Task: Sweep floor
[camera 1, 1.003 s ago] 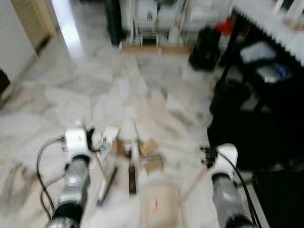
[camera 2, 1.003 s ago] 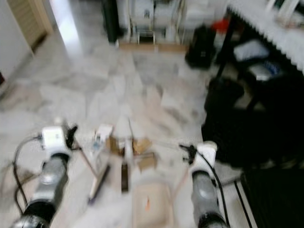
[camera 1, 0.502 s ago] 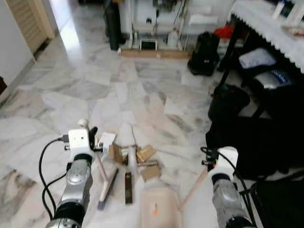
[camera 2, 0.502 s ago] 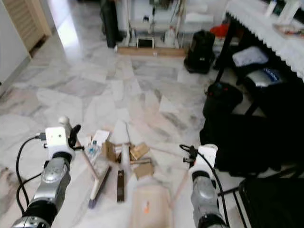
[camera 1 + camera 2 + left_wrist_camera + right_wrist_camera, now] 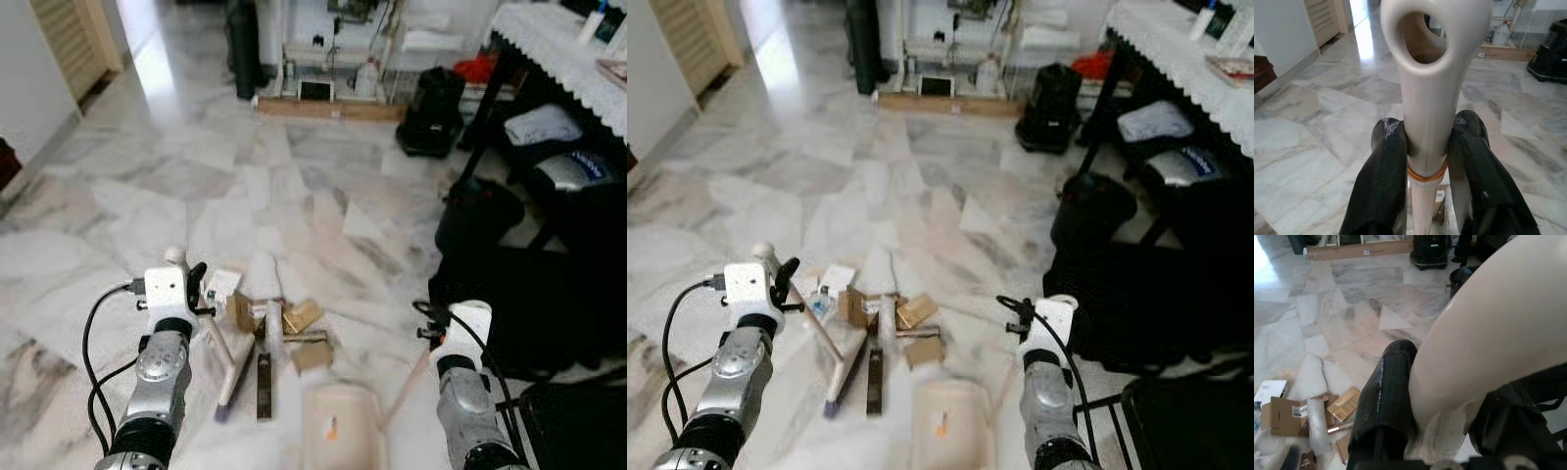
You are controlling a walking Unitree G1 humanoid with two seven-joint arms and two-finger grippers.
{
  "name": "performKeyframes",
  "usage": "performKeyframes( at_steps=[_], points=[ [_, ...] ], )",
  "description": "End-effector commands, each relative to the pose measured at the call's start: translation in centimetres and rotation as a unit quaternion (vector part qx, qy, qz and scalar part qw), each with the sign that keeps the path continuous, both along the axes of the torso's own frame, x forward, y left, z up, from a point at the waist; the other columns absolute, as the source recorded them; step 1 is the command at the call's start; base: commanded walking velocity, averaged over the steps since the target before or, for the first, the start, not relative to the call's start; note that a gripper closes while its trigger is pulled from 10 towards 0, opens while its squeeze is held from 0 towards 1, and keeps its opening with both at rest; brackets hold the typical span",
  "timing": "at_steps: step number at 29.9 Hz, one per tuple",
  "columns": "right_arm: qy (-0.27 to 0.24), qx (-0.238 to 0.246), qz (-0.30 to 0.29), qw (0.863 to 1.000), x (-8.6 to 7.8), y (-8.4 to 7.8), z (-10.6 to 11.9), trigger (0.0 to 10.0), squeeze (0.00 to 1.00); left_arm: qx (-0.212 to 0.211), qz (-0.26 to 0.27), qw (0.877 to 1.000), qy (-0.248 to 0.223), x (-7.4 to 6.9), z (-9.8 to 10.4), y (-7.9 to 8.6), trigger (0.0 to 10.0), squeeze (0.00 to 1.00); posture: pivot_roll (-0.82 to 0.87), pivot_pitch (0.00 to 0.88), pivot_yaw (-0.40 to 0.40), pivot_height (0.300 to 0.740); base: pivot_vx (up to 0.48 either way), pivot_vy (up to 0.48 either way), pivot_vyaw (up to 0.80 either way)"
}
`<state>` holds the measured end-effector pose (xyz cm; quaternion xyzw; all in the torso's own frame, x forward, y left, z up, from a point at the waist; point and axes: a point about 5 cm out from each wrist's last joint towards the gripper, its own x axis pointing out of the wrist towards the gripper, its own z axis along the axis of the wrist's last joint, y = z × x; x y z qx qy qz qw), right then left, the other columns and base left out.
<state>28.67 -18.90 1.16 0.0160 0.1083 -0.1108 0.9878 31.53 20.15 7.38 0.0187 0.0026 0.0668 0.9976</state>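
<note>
My left gripper (image 5: 1430,132) is shut on the cream broom handle (image 5: 1427,73), just below its hanging hole. The broom slants down from the left gripper (image 5: 196,292) to its head (image 5: 233,377), which rests on the marble floor (image 5: 147,196) beside the litter. My right gripper (image 5: 1449,396) is shut on the cream dustpan handle (image 5: 1488,318). The dustpan (image 5: 343,436) lies flat on the floor between my arms, its mouth facing the litter. The litter is small cardboard boxes (image 5: 299,315), a white paper (image 5: 223,284), a clear plastic tube (image 5: 274,328) and a dark strip (image 5: 263,384).
Black bags and furniture (image 5: 509,284) crowd the right side, under a table with a white lace cloth (image 5: 558,49). A black bag (image 5: 434,98) and a shelf (image 5: 333,39) stand at the back. A louvred door (image 5: 73,39) is far left. Open floor lies ahead and left.
The view was blurred a second ago and has steadied. The broom head and the dustpan sit slightly further right. Both grips are unchanged.
</note>
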Motion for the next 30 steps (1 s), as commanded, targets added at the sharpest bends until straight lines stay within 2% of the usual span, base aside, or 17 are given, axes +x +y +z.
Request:
performKeyframes(
  at_steps=[1, 6, 8, 18, 24, 30],
  points=[
    [0.001, -0.004, -0.007, 1.0, 0.1, -0.3, 0.1, 10.0, 0.0, 0.003, -0.008, 1.0, 0.004, 0.1, 0.1, 0.0, 10.0, 0.0, -0.01, 0.054, -0.048, 0.74, 0.0, 0.0, 0.0],
    [0.005, -0.005, -0.007, 1.0, 0.1, -0.1, 0.0, 10.0, 0.0, -0.003, -0.021, 1.0, 0.015, 0.0, -0.3, -0.2, 10.0, 0.0, -0.01, 0.057, -0.048, 0.74, 0.0, 0.0, 0.0],
    [0.007, -0.004, -0.005, 1.0, 0.2, 0.1, 0.0, 10.0, 0.0, -0.01, -0.04, 0.999, 0.034, -0.1, -1.0, -0.6, 10.0, 0.0, -0.01, 0.058, -0.048, 0.74, 0.0, 0.0, 0.0],
    [0.017, 0.002, -0.003, 1.0, 0.1, 0.8, -0.3, 10.0, 0.0, -0.013, -0.064, 0.997, 0.049, -0.2, -1.5, -1.0, 10.0, 0.0, -0.01, 0.063, -0.044, 0.74, 0.0, 0.0, 0.0],
    [0.023, 0.004, -0.004, 1.0, 0.0, 0.9, -0.5, 10.0, 0.0, -0.026, -0.118, 0.99, 0.078, -0.3, -2.1, -1.6, 10.0, 0.0, -0.01, 0.065, -0.042, 0.74, 0.0, 0.0, 0.0],
    [0.026, 0.003, -0.007, 1.0, 0.0, 0.9, -0.5, 10.0, 0.0, -0.041, -0.14, 0.985, 0.093, -0.2, -2.2, -1.6, 10.0, 0.0, -0.01, 0.065, -0.041, 0.74, 0.0, 0.0, 0.0]
  ],
)
